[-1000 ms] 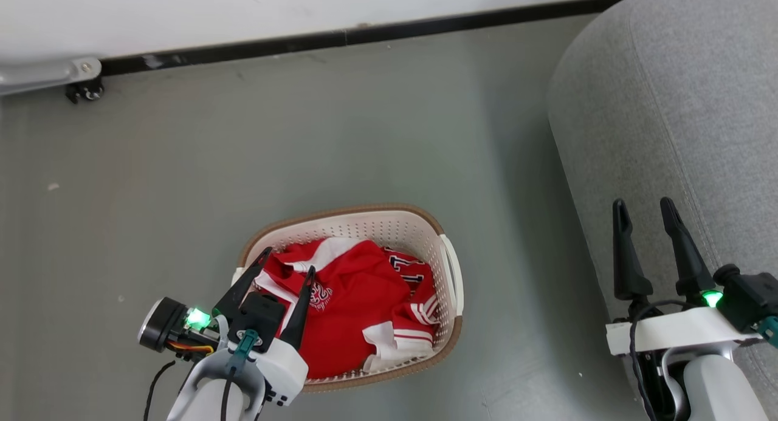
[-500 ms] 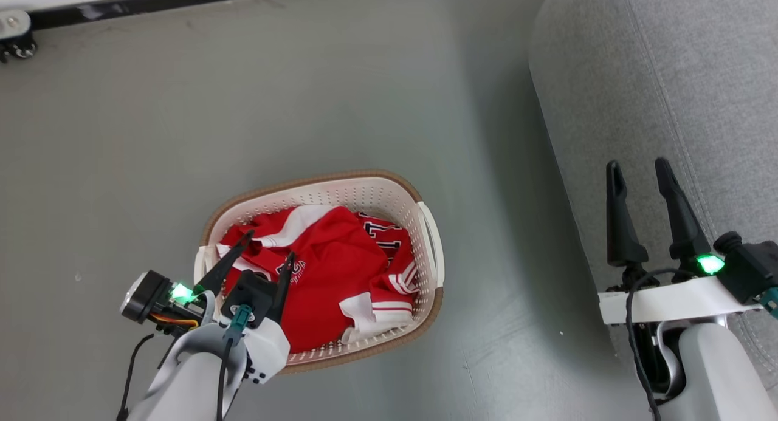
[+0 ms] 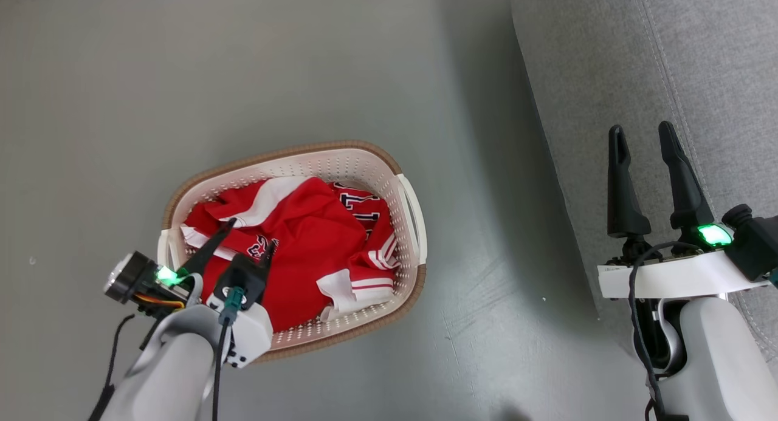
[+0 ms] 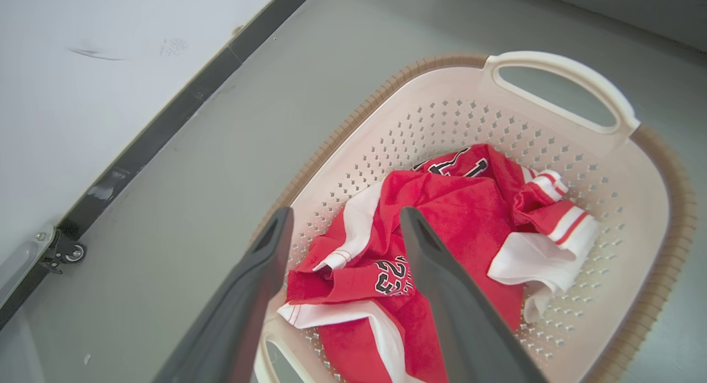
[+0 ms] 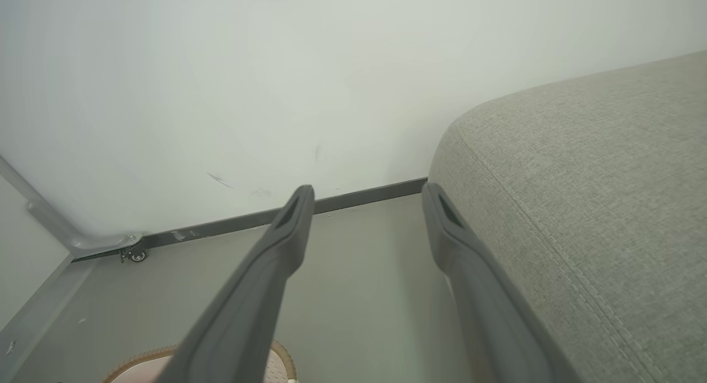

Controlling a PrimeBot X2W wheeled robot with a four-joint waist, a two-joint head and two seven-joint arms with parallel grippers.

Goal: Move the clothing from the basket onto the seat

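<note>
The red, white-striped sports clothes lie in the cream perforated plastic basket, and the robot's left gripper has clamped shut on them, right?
Not quite. The left gripper stands open over the red sports clothes, gripping nothing; the left wrist view shows it. The clothes do lie in the cream perforated plastic basket.

The left tool [image 3: 250, 234] and right tool [image 3: 641, 128] are each wearing two long, dark, tapering fingers on a white wrist block. Pale grey forearms [image 3: 717, 354] are running behind them. A green light [image 3: 712, 234] is glowing on each wrist. A black cable [image 3: 632, 305] is looping at the right wrist. A teal plug [image 3: 230, 299] and orange wires [image 3: 159, 299] are showing at the left, beside a silver-rimmed black camera [image 3: 121, 279].
</note>
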